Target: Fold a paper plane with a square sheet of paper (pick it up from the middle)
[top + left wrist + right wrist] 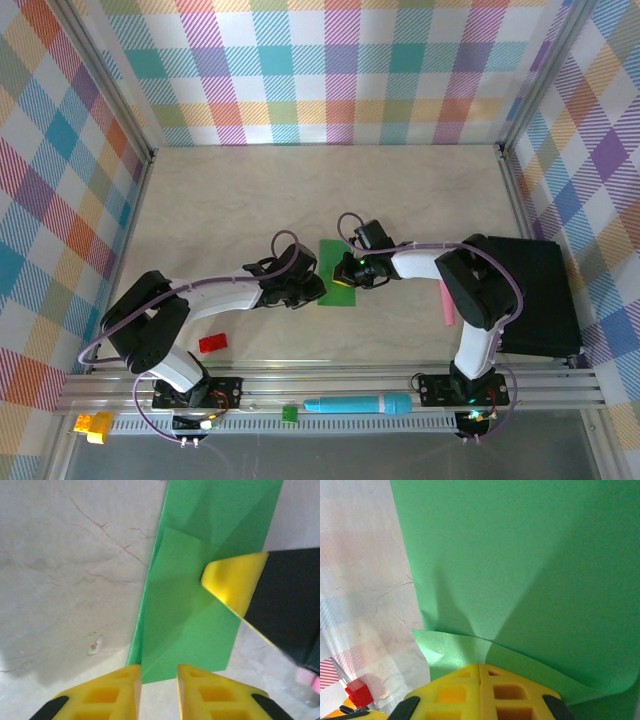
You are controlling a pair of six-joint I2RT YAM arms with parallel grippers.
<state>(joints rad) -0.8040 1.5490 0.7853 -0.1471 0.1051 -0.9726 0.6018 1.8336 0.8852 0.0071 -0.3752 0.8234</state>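
The square sheet of paper (335, 252) is bright green and folded into a narrow, layered strip. It lies flat on the table in front of both arms. In the left wrist view the paper (200, 555) runs away from my left gripper (159, 669), whose yellow fingers stand a little apart. The paper's near edge lies just past their tips, with nothing between them. My right gripper (480, 666) is shut and its joined tips press down on the paper (520, 555), beside a slightly raised flap (445, 647). Its yellow fingertip (235, 582) rests on the strip's right side. In the top view the left gripper (305, 290) and the right gripper (347, 270) meet over the sheet.
A red block (212, 343) lies near the left arm's base. A teal marker (357, 404) and a tiny green block (289, 413) sit on the front rail. A pink object (446, 303) and a black box (540, 295) are on the right. Checked walls close in three sides.
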